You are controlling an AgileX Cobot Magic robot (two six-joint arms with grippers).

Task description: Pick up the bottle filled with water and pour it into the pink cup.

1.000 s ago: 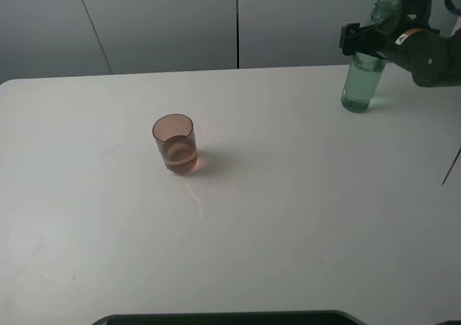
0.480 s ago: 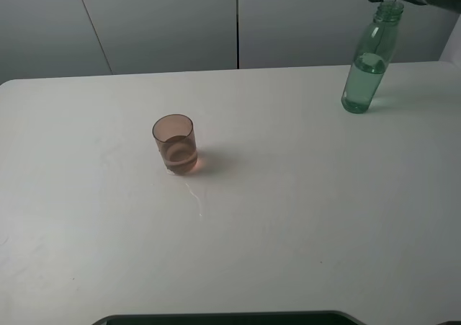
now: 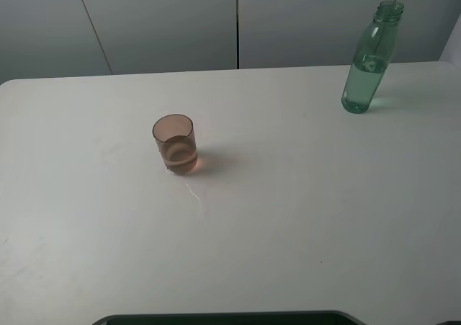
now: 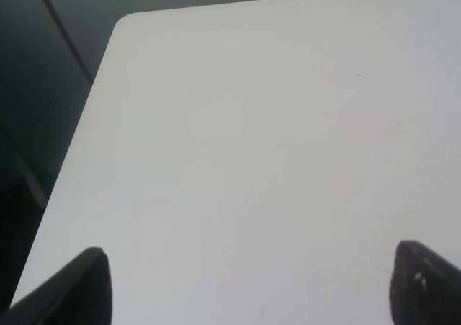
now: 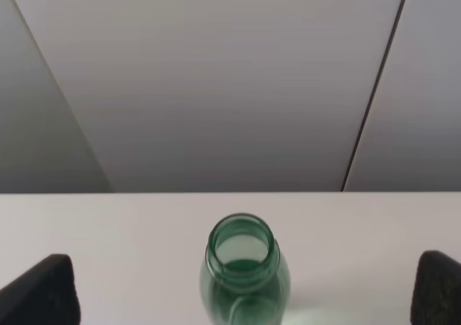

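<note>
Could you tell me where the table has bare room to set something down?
Nearly everywhere. The table carries only the pink cup left of centre and the bottle at the far right. The span between them is bare, as are the near half and the far-left corner. A small wet streak lies just in front of the cup. Nowhere is crowded.

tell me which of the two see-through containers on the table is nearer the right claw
The green bottle, standing at the table's far right. The right wrist view looks down on its open mouth between the claw tips, while the pink cup is not in that view.
</note>
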